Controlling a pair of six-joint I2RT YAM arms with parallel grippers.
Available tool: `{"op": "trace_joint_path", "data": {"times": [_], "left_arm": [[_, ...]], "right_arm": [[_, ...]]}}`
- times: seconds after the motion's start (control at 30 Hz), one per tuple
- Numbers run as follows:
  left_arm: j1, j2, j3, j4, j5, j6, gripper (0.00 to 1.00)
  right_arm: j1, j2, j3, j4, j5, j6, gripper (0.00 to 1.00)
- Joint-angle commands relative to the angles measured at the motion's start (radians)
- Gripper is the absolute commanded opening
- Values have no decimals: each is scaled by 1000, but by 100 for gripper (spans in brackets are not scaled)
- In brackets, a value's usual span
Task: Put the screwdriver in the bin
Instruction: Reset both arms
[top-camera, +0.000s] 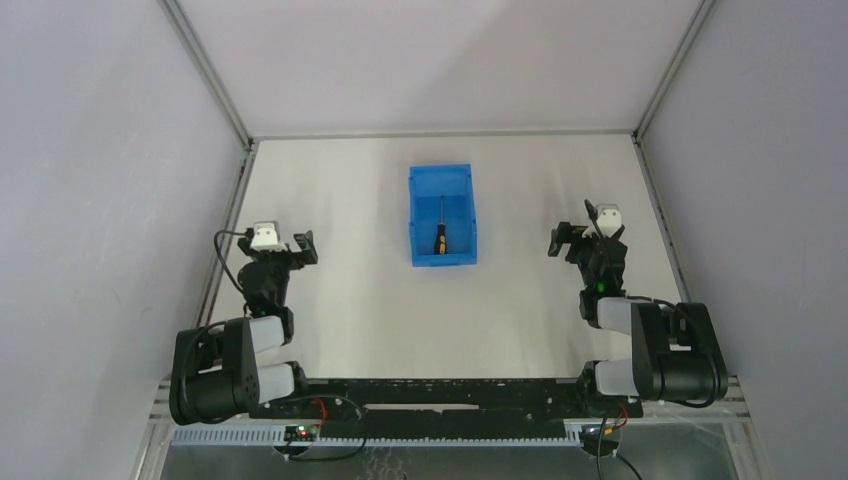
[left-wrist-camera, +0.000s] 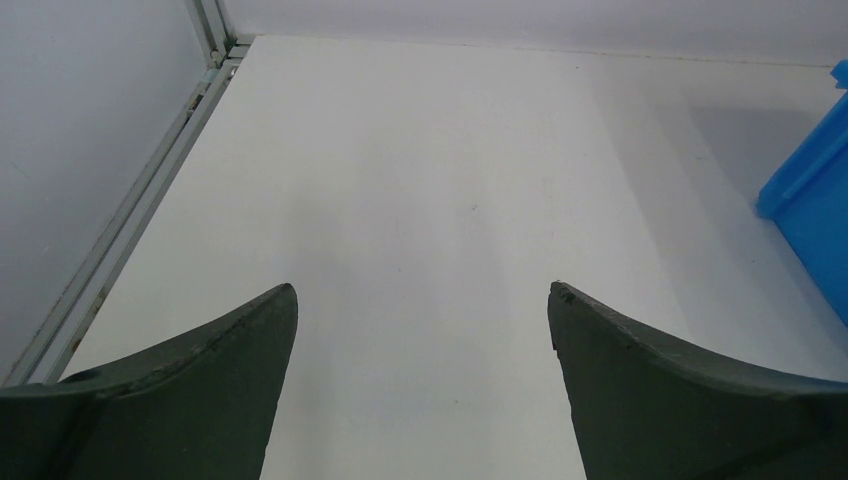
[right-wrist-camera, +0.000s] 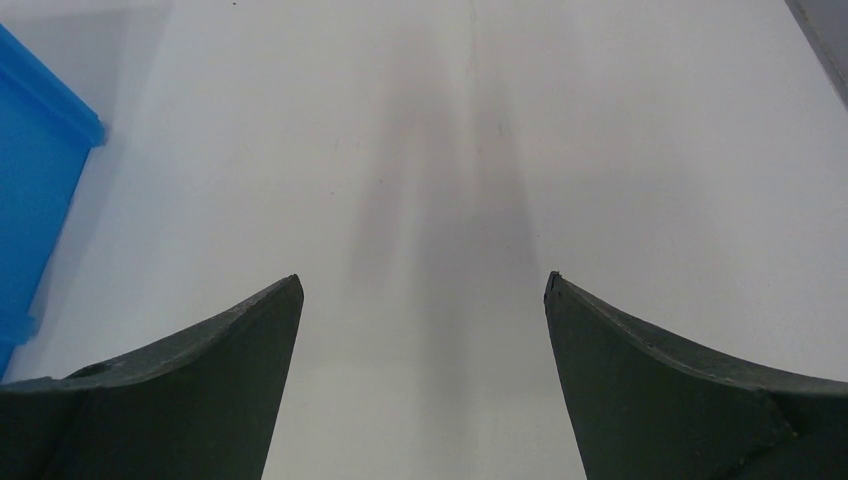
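The blue bin (top-camera: 442, 180) stands in the middle of the white table. Inside it lies the screwdriver (top-camera: 438, 231), its thin shaft pointing to the far end and its black and yellow handle near the front wall. My left gripper (top-camera: 285, 243) hovers well to the left of the bin, open and empty. My right gripper (top-camera: 575, 236) is to the right of the bin, also open with nothing between its fingers. A corner of the bin (left-wrist-camera: 812, 215) shows at the right edge of the left wrist view, and the bin (right-wrist-camera: 30, 190) fills the left edge of the right wrist view.
Grey walls enclose the table on the left, right and back, with metal rails (top-camera: 232, 215) along the table's sides. The arm bases and a black cable track (top-camera: 440, 395) run along the near edge.
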Motion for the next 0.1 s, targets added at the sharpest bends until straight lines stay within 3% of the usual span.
{"op": "trace_joint_path", "data": {"times": [0.0,0.07], "left_arm": [[-4,1,-19,101,-1,-9,100],[-4,2,-19,101,-1,-10,100]], "right_arm": [[-1,5,1,55,-7,15,100],[-1,4,1,56,-9,15,100]]}}
